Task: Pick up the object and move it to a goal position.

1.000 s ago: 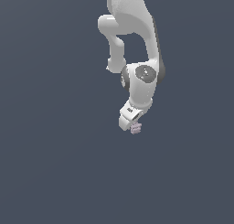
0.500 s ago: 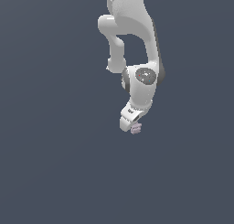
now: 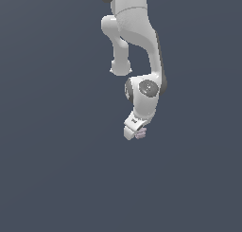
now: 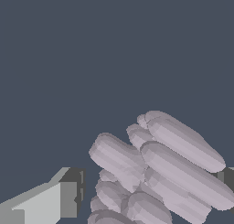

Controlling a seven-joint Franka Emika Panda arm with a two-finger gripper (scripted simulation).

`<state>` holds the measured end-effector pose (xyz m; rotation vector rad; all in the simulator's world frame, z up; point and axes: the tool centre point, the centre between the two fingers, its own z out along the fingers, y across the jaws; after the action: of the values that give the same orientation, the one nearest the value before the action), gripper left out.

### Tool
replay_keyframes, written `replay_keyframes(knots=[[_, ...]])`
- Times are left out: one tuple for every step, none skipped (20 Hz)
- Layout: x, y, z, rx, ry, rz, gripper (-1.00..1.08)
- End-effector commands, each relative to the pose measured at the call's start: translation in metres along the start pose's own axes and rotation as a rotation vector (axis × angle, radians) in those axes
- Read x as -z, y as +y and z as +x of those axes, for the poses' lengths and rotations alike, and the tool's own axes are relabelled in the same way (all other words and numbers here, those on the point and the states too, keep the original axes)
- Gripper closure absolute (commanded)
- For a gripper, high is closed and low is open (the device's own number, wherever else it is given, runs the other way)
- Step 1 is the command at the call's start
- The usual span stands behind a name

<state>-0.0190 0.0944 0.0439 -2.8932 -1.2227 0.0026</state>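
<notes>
The object (image 4: 155, 173) is a pale mauve-grey lump of stacked ridges. In the wrist view it lies in the space between my two fingers, one finger (image 4: 59, 200) on one side and the edge of the other (image 4: 227, 177) on the opposite side. In the exterior view the object (image 3: 141, 133) is a small pale bit at the tip of my white gripper (image 3: 134, 132), which hangs below the arm and points down. The gripper looks open around the object. No goal marker shows in either view.
The white arm (image 3: 142, 46) comes down from the top of the exterior view. Everything around it is an even dark grey-blue surface (image 3: 56, 169) with no other object in sight.
</notes>
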Motion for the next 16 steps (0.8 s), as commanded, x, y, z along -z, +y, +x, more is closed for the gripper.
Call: replay_keyframes(knots=[[-0.0023, 0.0007, 0.0007, 0.0, 0.001, -0.001, -0.92], [-0.0023, 0.0007, 0.0007, 0.0, 0.001, -0.001, 1.08], [-0.0023, 0.0007, 0.0007, 0.0, 0.001, -0.001, 1.08], [-0.0023, 0.0007, 0.0007, 0.0, 0.001, -0.001, 1.08], [-0.0023, 0.0007, 0.0007, 0.0, 0.001, -0.001, 1.08], [-0.0023, 0.0007, 0.0007, 0.0, 0.001, -0.001, 1.08], [-0.0023, 0.0007, 0.0007, 0.0, 0.001, -0.001, 1.08], [-0.0023, 0.0007, 0.0007, 0.0, 0.001, -0.001, 1.08], [-0.0023, 0.0007, 0.0007, 0.0, 0.001, -0.001, 1.08], [-0.0023, 0.0007, 0.0007, 0.0, 0.001, -0.001, 1.08], [-0.0023, 0.0007, 0.0007, 0.0, 0.001, -0.001, 1.08], [-0.0012, 0.0012, 0.0009, 0.0, 0.002, -0.002, 1.08], [-0.0009, 0.0013, 0.0009, 0.0, 0.002, -0.002, 1.08], [0.0, 0.0018, 0.0008, 0.0, 0.002, -0.002, 1.08], [0.0015, 0.0025, 0.0008, 0.0, 0.002, -0.002, 1.08], [0.0036, 0.0036, 0.0007, 0.0, 0.002, -0.002, 1.08]])
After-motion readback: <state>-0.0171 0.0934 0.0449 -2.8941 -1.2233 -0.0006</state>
